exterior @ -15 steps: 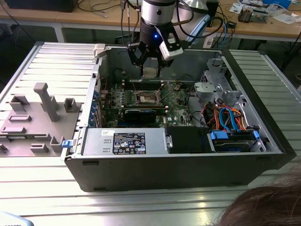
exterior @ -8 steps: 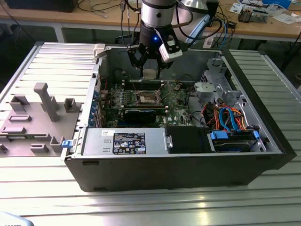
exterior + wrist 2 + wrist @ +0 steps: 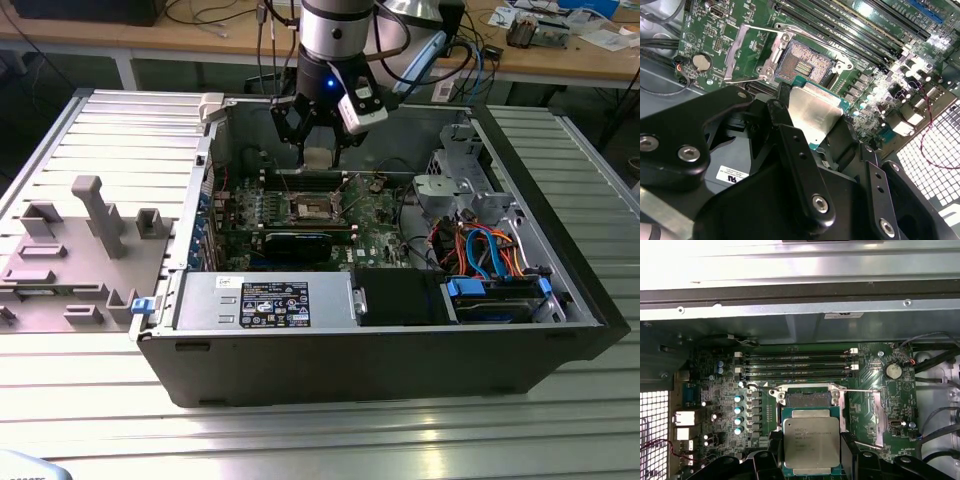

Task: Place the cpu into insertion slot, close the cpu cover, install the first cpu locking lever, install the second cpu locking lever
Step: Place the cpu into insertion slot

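Claw [image 3: 318, 148] hangs from the arm inside the open computer case [image 3: 350, 360], above the motherboard [image 3: 378, 215]. Its black fingers [image 3: 790, 145] are closed against opposite edges of the cpu [image 3: 815, 117], which is gripped between them. In the first wrist view the claw [image 3: 811, 446] carries the cpu [image 3: 811, 440] with its dull silver metal top facing the camera and its green edge visible around the lid.

The cpu is clear of the board and is not seated. In both wrist views it appears just beside the insertion slot [image 3: 807, 397], on the side away from the memory slots [image 3: 800, 365].

The insertion slot [image 3: 802, 62] is uncovered, with its dark contact field exposed inside the silvery rim. In the exterior view the insertion slot [image 3: 305, 208] lies below the claw.

The cpu cover [image 3: 733, 50] is swung open and lies off to one side of the slot, towards the coin cell battery [image 3: 701, 61]. The first wrist view shows the cpu cover [image 3: 876, 410] between the slot and the coin cell battery [image 3: 893, 371].

The case rests on a ribbed metal tabletop [image 3: 300, 440]. A grey fixture plate [image 3: 80, 250] lies on the tabletop at the exterior view's left, just beside the case. A power supply [image 3: 260, 300] occupies the near edge of the case.
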Controlling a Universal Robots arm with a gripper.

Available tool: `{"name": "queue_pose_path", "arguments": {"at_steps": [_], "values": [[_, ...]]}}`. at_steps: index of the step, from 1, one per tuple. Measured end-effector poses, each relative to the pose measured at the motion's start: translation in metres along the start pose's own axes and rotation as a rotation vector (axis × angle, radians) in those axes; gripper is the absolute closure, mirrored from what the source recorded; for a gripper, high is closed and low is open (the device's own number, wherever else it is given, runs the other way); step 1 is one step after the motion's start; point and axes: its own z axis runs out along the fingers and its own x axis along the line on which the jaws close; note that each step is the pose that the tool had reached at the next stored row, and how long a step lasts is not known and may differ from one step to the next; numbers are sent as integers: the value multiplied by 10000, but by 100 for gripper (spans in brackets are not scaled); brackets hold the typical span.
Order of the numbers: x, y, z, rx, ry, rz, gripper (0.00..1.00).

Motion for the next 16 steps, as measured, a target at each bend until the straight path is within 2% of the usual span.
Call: {"name": "queue_pose_path", "arguments": {"at_steps": [3,16], "values": [[0,-1,6,28,3,-33,45],[0,-3,31,29,4,-57,45]]}}
